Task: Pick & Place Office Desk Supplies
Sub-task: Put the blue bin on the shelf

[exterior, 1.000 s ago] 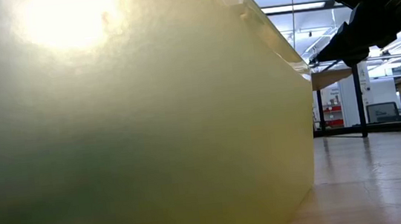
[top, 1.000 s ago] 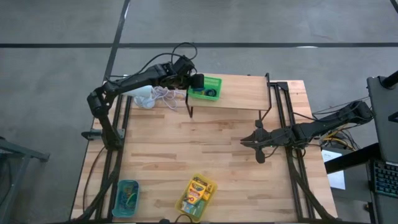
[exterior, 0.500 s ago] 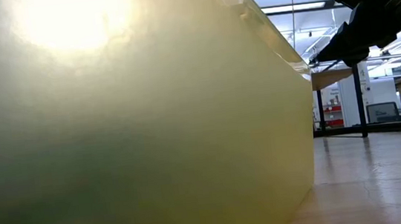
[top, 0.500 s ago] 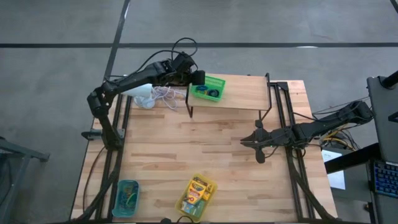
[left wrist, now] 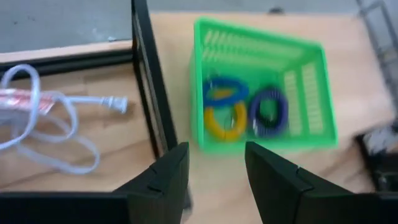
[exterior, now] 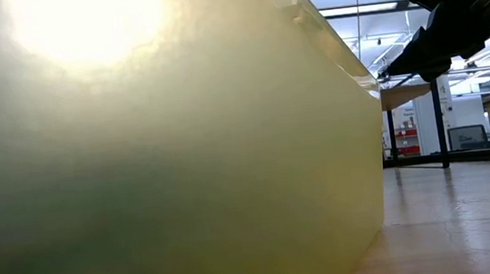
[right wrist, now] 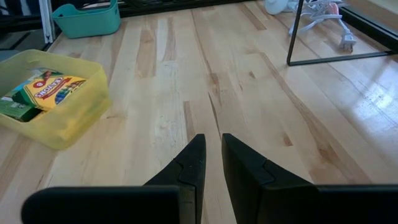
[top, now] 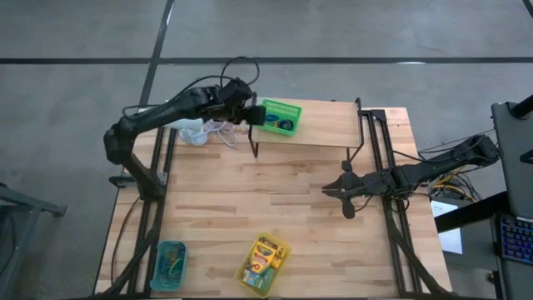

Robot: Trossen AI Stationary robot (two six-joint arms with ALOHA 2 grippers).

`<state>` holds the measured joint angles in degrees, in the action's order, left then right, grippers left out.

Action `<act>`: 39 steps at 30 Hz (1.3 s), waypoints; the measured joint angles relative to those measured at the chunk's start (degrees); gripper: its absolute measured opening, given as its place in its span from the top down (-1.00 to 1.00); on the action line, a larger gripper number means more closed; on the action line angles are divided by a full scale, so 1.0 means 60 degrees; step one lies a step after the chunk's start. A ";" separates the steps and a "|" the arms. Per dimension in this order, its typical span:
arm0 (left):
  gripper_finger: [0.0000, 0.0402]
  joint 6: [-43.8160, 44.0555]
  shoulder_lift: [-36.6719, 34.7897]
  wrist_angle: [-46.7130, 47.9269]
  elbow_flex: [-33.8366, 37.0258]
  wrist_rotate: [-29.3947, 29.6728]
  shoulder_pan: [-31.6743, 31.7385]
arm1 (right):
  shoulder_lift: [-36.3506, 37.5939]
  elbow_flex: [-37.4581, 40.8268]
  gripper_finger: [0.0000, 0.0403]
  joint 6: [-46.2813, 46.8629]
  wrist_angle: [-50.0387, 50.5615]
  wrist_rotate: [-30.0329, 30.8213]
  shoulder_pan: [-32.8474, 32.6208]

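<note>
The left gripper (top: pixel 250 113) hovers at the far left of the table, just beside the green basket (top: pixel 280 117) that sits on a raised shelf (top: pixel 333 125). Its fingers stand apart with nothing between them. In the basket lie three rubber-band loops — blue (left wrist: pixel 222 94), orange (left wrist: pixel 225 120) and purple (left wrist: pixel 270 111) — bunched toward one end.

The right gripper (top: pixel 344 188) waits low over the middle right of the table, its fingers nearly together and holding nothing.

Near the front edge sit the yellow bin (top: pixel 262 263) with crayon boxes (right wrist: pixel 52 87) (lying flat, labels up) and, to its left, a teal bin (top: pixel 170 264) of small things too tiny to name.

The risk here looks like the light basket: a finger catching its wall could tip it off the shelf. The white cord (left wrist: pixel 46 140) is close by, and the shelf's black frame post (left wrist: pixel 150 73) crowds the approach — but a snag on either seems unlikely.
</note>
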<state>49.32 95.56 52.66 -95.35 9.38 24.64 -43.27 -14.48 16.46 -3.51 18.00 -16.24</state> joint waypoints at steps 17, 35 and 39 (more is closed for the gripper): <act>0.20 -0.2965 -0.0431 0.3670 0.0835 0.0861 -0.3573 | 0.0000 0.0000 0.74 -0.0002 0.0001 0.0000 0.0002; 0.20 0.0412 -0.2230 0.4491 0.4857 -0.1075 -0.5551 | 0.0000 0.0000 0.74 0.0001 -0.0003 0.0003 0.0002; 0.20 0.1421 -0.2798 0.3844 0.5736 -0.1669 -0.5915 | 0.0000 0.0000 0.74 0.0000 0.0000 0.0000 0.0002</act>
<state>57.85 78.77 75.73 -60.93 -0.64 -10.86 -43.27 -14.48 16.46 -3.51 18.00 -16.23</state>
